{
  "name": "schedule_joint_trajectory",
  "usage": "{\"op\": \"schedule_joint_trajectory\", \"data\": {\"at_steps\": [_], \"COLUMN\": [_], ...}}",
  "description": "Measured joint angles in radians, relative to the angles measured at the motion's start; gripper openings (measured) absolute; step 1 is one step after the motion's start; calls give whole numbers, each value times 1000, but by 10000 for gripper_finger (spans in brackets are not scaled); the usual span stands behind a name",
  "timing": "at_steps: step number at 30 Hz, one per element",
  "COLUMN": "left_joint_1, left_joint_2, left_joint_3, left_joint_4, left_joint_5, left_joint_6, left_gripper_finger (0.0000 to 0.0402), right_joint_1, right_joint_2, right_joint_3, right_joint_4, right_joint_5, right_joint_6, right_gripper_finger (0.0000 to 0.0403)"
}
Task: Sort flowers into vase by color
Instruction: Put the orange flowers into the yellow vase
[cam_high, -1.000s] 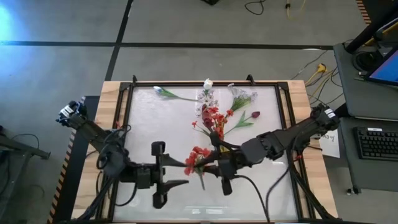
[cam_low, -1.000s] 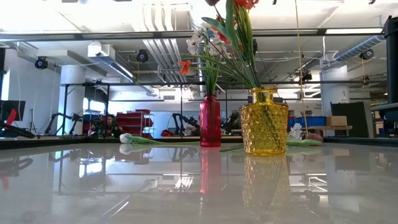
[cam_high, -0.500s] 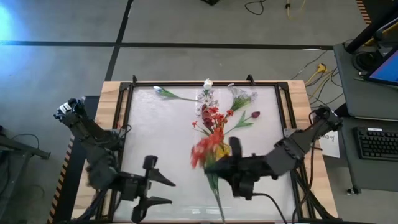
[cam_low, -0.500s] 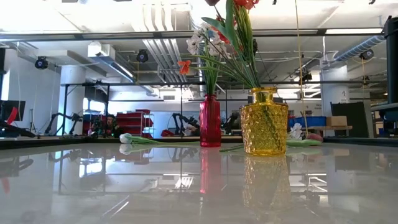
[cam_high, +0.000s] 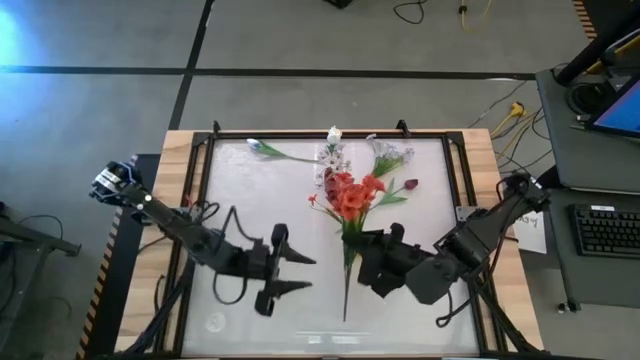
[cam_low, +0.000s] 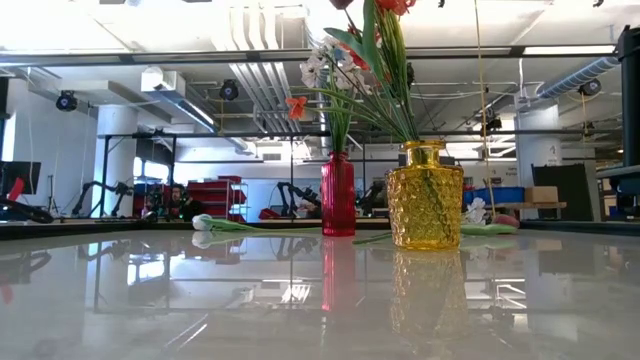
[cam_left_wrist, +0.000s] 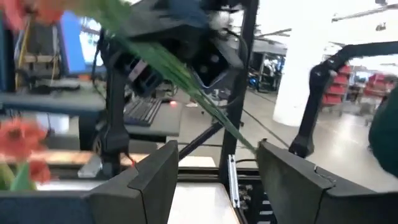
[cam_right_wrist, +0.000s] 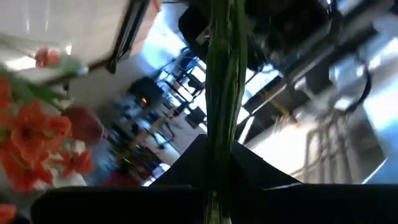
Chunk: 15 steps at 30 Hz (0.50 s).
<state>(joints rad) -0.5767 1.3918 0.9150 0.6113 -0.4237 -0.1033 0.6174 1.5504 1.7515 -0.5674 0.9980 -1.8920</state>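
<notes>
held flower: red-orange blossom stem (cam_high: 347, 262), clamped in right end effector (cam_high: 366, 262); blossom head (cam_high: 352, 195) on the far side of that end effector, stem tail running out on the near side
right end effector: closed on the green stem, seen in right wrist view (cam_right_wrist: 219, 124); raised above the counter (cam_high: 260, 190), mid-front
left end effector: (cam_high: 296, 271) fingers apart, nothing in them, just beside the stem tail on its left; fingers (cam_left_wrist: 155, 180) frame the stem in left wrist view
yellow vase: (cam_low: 425, 195) beyond the right end effector, already holds red-orange flowers; exact gap can't tell
red vase: (cam_low: 338, 195) beside the yellow vase, holds white sprays
loose flowers: white tulip (cam_high: 270, 150) and dark red tulip (cam_high: 398, 190) lying on the counter, far side of both end effectors
step (judged): carrying the stem to the matching vase
do it well: tip the stem tail down, line the tail over the yellow vase mouth, lower slowly, release only once the stem is inside; keep the left end effector clear of the blossoms
</notes>
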Motion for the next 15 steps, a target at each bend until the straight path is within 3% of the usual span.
{"op": "schedule_joint_trajectory", "data": {"at_steps": [7,11,15], "left_joint_1": [47,50,56], "left_joint_2": [20,38,67], "left_joint_3": [-9,-9,-9], "left_joint_4": [13,53,62], "left_joint_5": [60,128,128], "left_joint_6": [-45,-37,-40], "left_gripper_finger": [206,221,237], "right_joint_1": [-2,-5,-15], "right_joint_2": [25,44,64], "right_joint_3": [-2,-2,-2], "right_joint_4": [25,27,54], "right_joint_5": [13,23,24], "right_joint_6": [-43,-132,-195], "right_gripper_finger": [28,28,28]}}
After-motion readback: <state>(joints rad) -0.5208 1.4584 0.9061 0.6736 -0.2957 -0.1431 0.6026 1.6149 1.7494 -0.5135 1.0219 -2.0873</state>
